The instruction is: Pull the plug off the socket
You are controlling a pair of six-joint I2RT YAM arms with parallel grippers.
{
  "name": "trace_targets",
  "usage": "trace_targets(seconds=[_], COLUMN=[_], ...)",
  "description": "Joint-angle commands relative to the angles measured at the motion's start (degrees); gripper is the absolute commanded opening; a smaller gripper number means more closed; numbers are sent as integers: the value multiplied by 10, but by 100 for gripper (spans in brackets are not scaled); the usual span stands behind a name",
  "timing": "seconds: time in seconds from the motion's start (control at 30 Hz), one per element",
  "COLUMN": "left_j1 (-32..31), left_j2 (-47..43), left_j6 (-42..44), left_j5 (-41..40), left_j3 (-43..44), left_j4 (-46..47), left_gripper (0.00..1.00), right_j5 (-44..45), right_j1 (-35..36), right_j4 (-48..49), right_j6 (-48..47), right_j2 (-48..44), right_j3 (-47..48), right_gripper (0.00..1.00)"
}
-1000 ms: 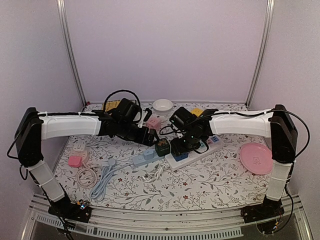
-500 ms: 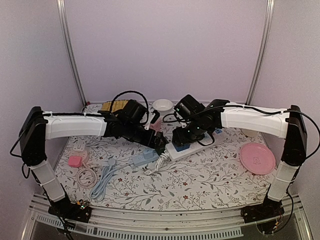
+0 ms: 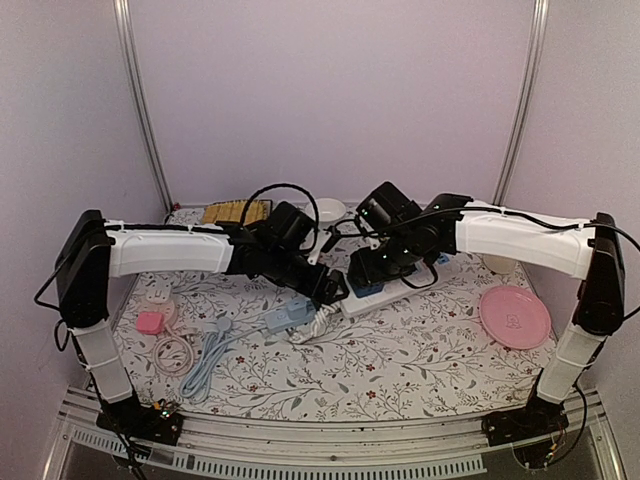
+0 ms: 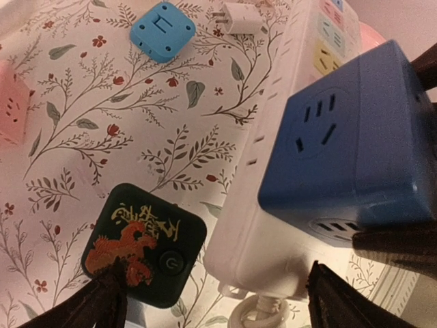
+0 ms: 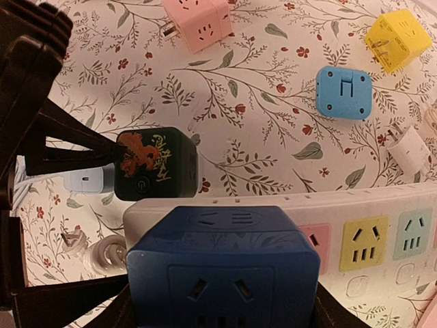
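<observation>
In the top view the two arms reach in from either side and meet over the flowered table (image 3: 420,350) near the middle of the frame. The right gripper (image 5: 225,311) is clamped on the blue plug (image 5: 225,266), with one dark finger (image 5: 331,318) pressed to each side of the cube at the bottom of the right wrist view. The blue plug sits on top of the white power strip (image 5: 321,205), close to the strip's cord end, with a row of pink, yellow and pale blue sockets running off to the right of it. Whether its pins are fully in the strip cannot be told. The left gripper (image 4: 215,273) has its jaws wide apart and grips nothing. One of its fingers (image 4: 102,301) lies over a corner of a dark green cube (image 4: 145,253) at the lower left of the left wrist view. The other finger rises at the lower right, just beside the end of the strip and under the blue plug. The green cube lies on the cloth just beside the strip. Farther up in the right wrist view lie a pink cube (image 5: 198,20), a yellow cube (image 5: 397,39), a flat light blue adapter (image 5: 343,92) and a small white charger (image 5: 406,147), all apart from the strip. A pink plate (image 3: 514,316) lies at the right of the top view, and coiled cords (image 3: 175,352) at the lower left.
</observation>
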Motion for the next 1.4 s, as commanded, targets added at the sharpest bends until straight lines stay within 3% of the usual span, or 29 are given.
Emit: trace_targets(seconds=[0.0, 0.53, 0.83, 1.37], left_j1=[-12, -15, -35, -81], left_j2=[25, 35, 37, 167], left_j6=[21, 41, 78, 152], left_j5=[-36, -56, -19, 3], left_j3=[12, 46, 70, 152], left_j4=[-45, -68, -37, -30], left_gripper=[92, 92, 92, 92], right_j5=[17, 38, 32, 16], right_j1=[-1, -4, -5, -15], right_j4=[30, 4, 2, 62], right_j6=[10, -10, 29, 105], right_j2=[-61, -106, -146, -216], right_j3=[-1, 18, -69, -260], right_gripper=[24, 24, 24, 24])
